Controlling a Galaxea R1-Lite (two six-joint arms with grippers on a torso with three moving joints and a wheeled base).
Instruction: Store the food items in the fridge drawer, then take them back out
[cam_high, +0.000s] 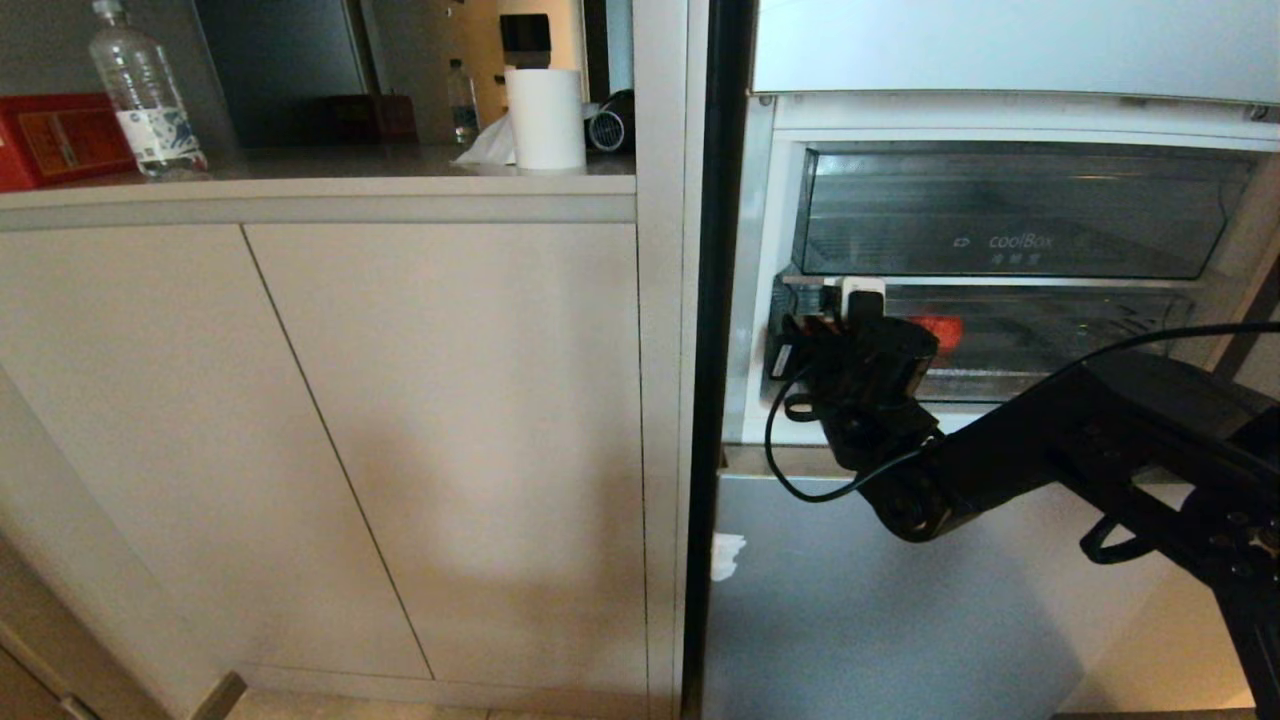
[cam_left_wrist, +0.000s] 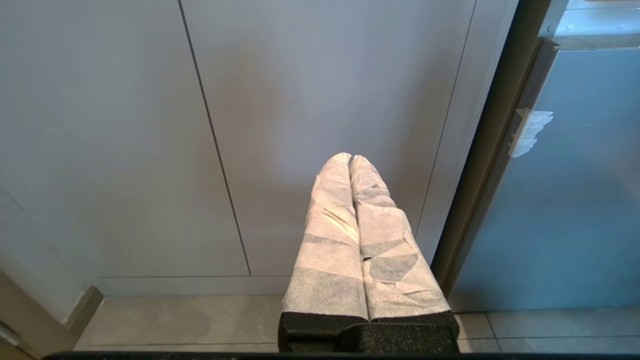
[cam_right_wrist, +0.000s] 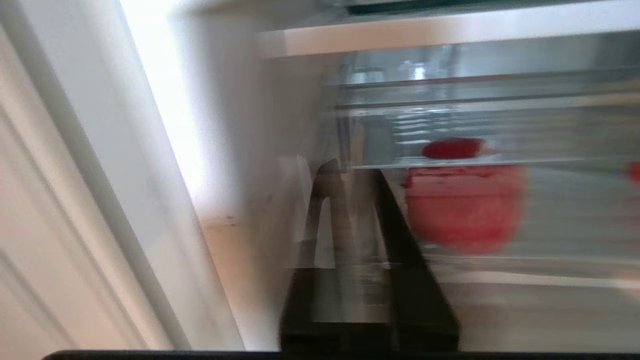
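The fridge drawer (cam_high: 1080, 345) is the lower clear drawer in the open fridge. A round red food item (cam_high: 938, 330) lies inside it near its left end, seen through the clear front (cam_right_wrist: 575, 215) as a red ball (cam_right_wrist: 465, 205). A smaller red patch (cam_right_wrist: 452, 148) sits just above the ball; I cannot tell what it is. My right gripper (cam_high: 850, 310) is at the drawer's left end, fingers (cam_right_wrist: 400, 240) drawn together on the front rim, blurred. My left gripper (cam_left_wrist: 350, 159) hangs shut and empty in front of the cabinet.
Above the drawer sits a second clear drawer marked coolBox (cam_high: 1010, 215). The closed lower fridge door (cam_high: 880, 600) is below. Pale cabinet doors (cam_high: 400, 420) stand to the left, under a counter with a water bottle (cam_high: 145, 95), a paper roll (cam_high: 545, 115) and a red box (cam_high: 55, 135).
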